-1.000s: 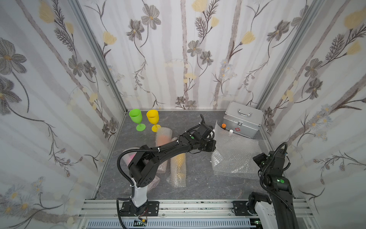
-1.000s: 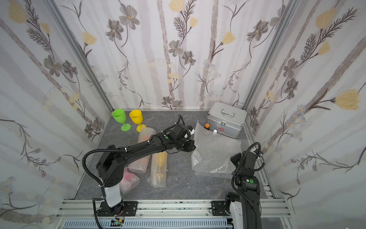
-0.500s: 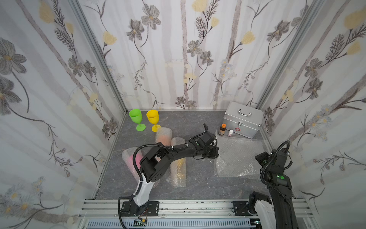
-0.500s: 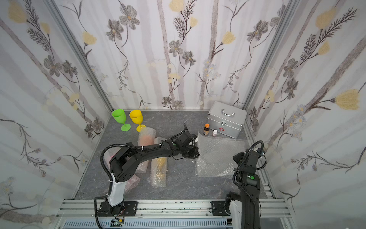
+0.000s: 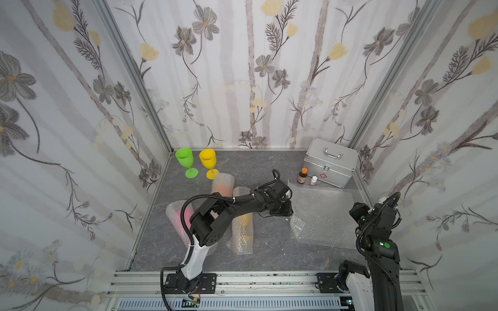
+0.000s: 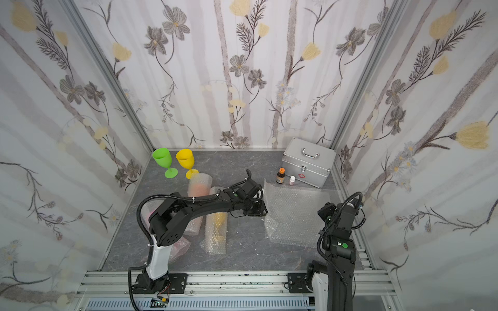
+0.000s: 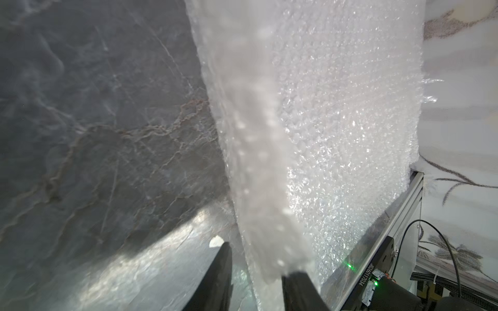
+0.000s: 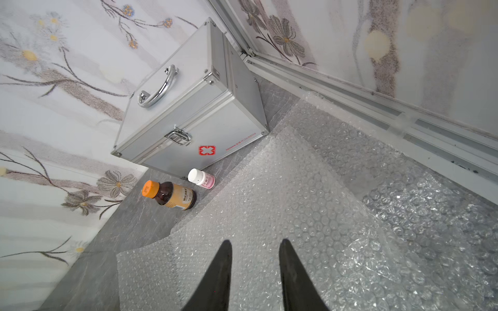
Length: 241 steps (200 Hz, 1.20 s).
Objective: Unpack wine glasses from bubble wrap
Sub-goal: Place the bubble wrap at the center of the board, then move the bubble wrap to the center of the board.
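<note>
Left gripper (image 7: 254, 261) jaws apart with the raised edge of the bubble wrap sheet (image 5: 326, 215) between them, right gripper (image 8: 256, 241) apart above it: a snag on retreat could drag the sheet into the brown bottle (image 5: 302, 176); green glass (image 5: 184, 159) and yellow glass (image 5: 207, 159) stand back-left, three wrapped rolls (image 5: 242, 231) lie left of centre.

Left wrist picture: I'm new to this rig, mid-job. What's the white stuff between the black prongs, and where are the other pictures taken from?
Two robot arms share a table. Both top views look down from two overhead cameras; each wrist picture looks along that arm's claw. The prongs are the left claw, parted, with the edge of a bubble wrap sheet between them. The right claw hangs open over the flat sheets. The green goblet and yellow goblet stand unwrapped; three rolls hold more.
</note>
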{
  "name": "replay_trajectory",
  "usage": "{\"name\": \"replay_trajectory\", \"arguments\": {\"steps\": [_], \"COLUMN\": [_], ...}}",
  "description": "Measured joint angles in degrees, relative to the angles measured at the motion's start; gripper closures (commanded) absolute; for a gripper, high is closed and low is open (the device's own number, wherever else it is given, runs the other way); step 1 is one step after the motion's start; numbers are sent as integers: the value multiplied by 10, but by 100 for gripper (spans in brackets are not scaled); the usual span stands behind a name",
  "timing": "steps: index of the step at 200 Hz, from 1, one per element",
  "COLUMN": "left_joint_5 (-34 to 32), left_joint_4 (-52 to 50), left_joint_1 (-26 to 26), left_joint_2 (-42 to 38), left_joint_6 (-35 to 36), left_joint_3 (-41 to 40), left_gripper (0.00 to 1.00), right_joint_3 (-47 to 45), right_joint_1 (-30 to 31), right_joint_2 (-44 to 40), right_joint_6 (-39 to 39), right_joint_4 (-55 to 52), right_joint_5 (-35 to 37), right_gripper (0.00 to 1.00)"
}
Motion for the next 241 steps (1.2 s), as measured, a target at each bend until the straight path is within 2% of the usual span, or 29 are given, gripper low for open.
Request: {"name": "replay_trajectory", "arguments": {"steps": [50, 92, 137, 177, 216, 241], "left_joint_5": [-32, -57, -89, -123, -137, -148], "left_joint_4": [-69, -123, -172, -217, -252, -271], "left_joint_1": [23, 45, 71, 95, 105, 131], "left_joint_2": [-63, -122, -183, -243, -285, -316], "left_joint_6": [30, 52, 69, 71, 71, 74], "left_joint_3": [0, -16, -46, -109, -157, -188], "left_gripper": [62, 56, 53, 48, 47, 45], "right_joint_3": [9, 9, 7, 7, 35, 64], "right_joint_1": [4, 51, 150, 243, 344, 401], "right_joint_2": [1, 18, 66, 117, 195, 254], "right_joint_6": [3, 9, 33, 56, 79, 83], "right_joint_4": [0, 10, 45, 95, 146, 172], "right_joint_5": [-62, -93, -108, -110, -111, -111], "right_gripper": [68, 67, 66, 66, 65, 65]}}
